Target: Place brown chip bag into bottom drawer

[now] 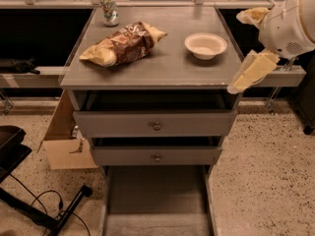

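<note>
The brown chip bag (123, 45) lies on its side on the left half of the grey cabinet top (167, 70), with pale yellow ends and a dark brown middle. The bottom drawer (157, 200) is pulled out towards me, and its wide grey floor is bare. My gripper (236, 53) hangs at the right edge of the cabinet top, to the right of the white bowl and well apart from the bag. Its two yellowish fingers (253, 73) are spread open with nothing between them.
A white bowl (205, 45) sits on the right of the top and a small patterned can (109, 10) stands at the back left. The two knob-fronted drawers (156, 126) above are slightly open. A cardboard box (64, 141) and a black stand (29, 200) sit on the floor at the left.
</note>
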Tool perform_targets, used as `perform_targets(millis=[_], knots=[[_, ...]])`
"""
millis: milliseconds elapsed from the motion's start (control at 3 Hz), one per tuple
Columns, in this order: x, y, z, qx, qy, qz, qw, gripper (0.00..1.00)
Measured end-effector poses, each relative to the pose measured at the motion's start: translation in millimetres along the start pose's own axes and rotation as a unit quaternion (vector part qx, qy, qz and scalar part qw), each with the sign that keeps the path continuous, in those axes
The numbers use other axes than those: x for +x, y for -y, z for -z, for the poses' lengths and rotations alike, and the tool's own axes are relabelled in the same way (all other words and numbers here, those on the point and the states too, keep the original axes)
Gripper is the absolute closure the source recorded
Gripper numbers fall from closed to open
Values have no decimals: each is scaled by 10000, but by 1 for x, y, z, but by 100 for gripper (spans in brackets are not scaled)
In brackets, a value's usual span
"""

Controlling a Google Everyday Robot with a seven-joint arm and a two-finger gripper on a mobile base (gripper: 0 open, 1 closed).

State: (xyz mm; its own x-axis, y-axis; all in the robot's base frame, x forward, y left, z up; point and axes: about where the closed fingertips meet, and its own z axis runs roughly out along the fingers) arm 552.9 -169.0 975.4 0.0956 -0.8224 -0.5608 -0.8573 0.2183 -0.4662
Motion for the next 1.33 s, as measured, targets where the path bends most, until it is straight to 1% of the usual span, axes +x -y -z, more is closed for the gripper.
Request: perform_targets(millis=[333,667,1000,1333], knots=[[0,0,0,0,0,0,10000,0],[-10,6,-12,-130,30,268,9996,0],[-33,23,-51,-273,180,791,9963,0],[-61,37,-94,-422,368,1140,9919,0]])
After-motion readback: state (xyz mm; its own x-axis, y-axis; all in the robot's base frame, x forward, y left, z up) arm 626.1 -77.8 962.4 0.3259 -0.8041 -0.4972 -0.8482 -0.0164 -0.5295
